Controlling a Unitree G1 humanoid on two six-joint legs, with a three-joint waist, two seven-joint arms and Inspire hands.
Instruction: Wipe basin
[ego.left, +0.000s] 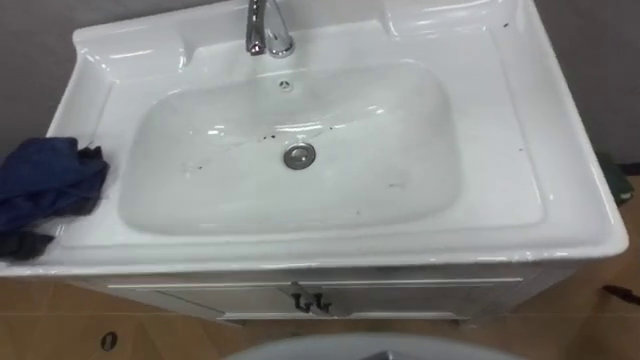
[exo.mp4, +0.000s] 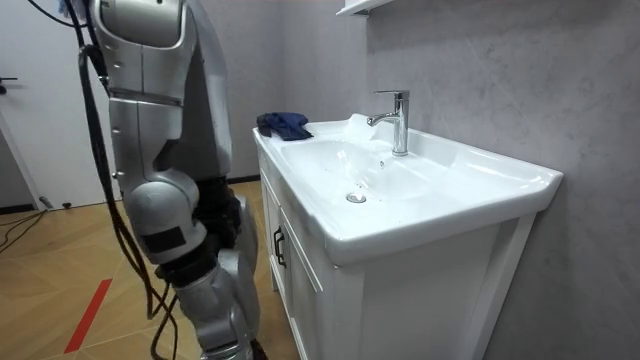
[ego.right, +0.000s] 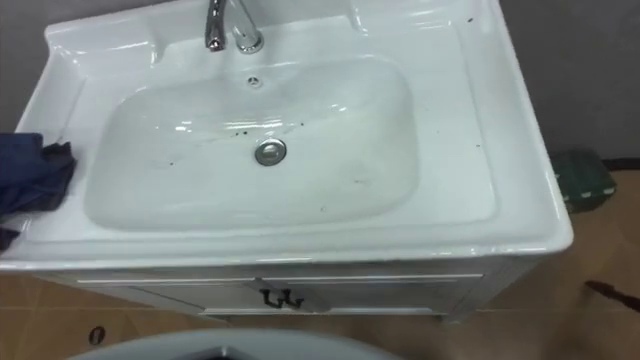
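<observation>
White basin fills mid-frame, dark specks dotting its bowl, so wiping looks unfinished. Blue cloth lies bunched on the rim at left edge; robot hand state: cannot tell.

We see the robot standing upright in the room view, its torso straight and facing the room view's right. One arm, seemingly the right by the way the body stands, hangs straight down along its side. Its hand hangs out of view below the picture's bottom edge, holding nothing we can make out.
</observation>
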